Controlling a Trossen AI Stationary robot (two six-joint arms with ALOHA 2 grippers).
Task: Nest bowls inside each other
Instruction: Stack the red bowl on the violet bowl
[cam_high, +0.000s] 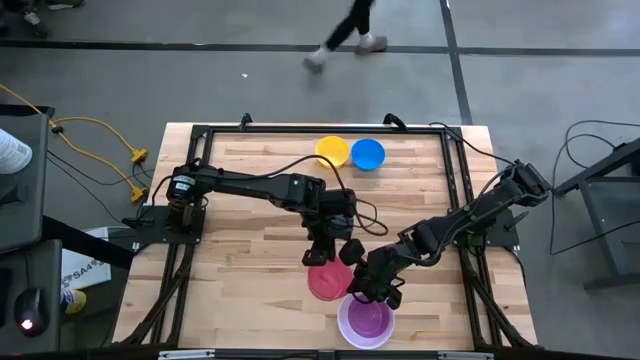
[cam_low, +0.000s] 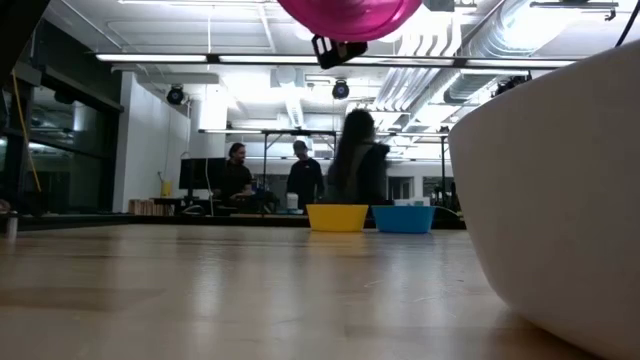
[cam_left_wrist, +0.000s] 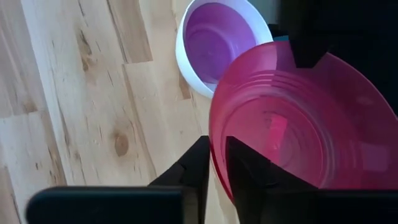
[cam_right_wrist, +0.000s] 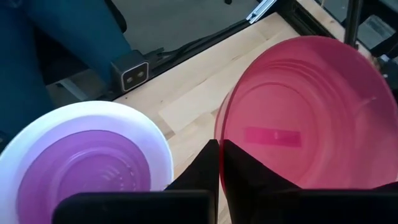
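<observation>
The white bowl (cam_high: 365, 322) is sitting at the near edge of the table (cam_high: 250, 230), wide and round, with the purple bowl (cam_left_wrist: 217, 38) lying nested inside it, so only a pale rim is showing around the purple. Just beyond it, the pink bowl (cam_high: 329, 281) is hanging in the air, translucent, with faint rings across its floor, its rim tilting slightly. The right gripper (cam_right_wrist: 220, 163) is pinching the pink rim, its fingers pressed together on the thin wall. The left gripper (cam_left_wrist: 216, 163) is letting go of the same rim right beside it, one finger inside the bowl and one outside. Farther back, near the table's far edge, the yellow bowl (cam_high: 332, 151) and the blue bowl (cam_high: 368, 154) are standing upright, just beside each other.
</observation>
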